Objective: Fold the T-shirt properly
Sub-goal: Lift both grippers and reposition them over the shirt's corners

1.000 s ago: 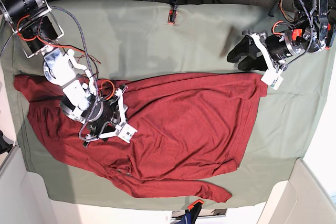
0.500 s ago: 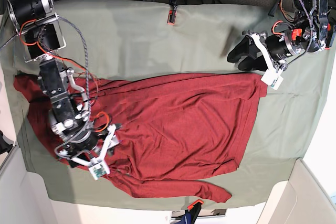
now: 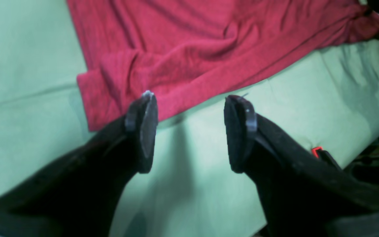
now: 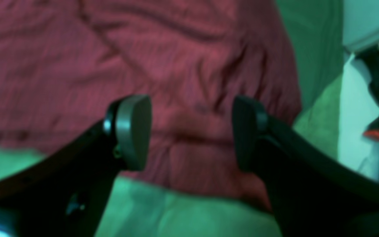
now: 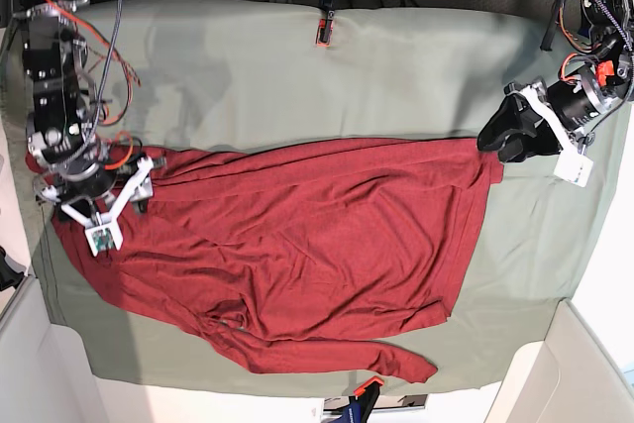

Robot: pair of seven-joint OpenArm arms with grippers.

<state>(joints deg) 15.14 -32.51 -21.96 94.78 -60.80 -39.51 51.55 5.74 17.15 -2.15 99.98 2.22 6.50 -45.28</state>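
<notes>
The dark red T-shirt lies spread out and wrinkled on the pale green cloth, one long sleeve trailing along the near edge. My left gripper hovers at the shirt's right upper corner. In the left wrist view it is open over bare cloth, just off the shirt's folded corner. My right arm stands over the shirt's far left end. The right gripper is open above the wrinkled red fabric, with nothing between its fingers.
A red and black clip sits at the cloth's far edge and an orange one at the near edge. Cables and gear line the back. White box walls flank the near corners.
My right arm swung from the shirt's left-middle down, then up to its far left end, and its jaws opened wider. My left gripper shifted right and down toward the shirt's corner.
</notes>
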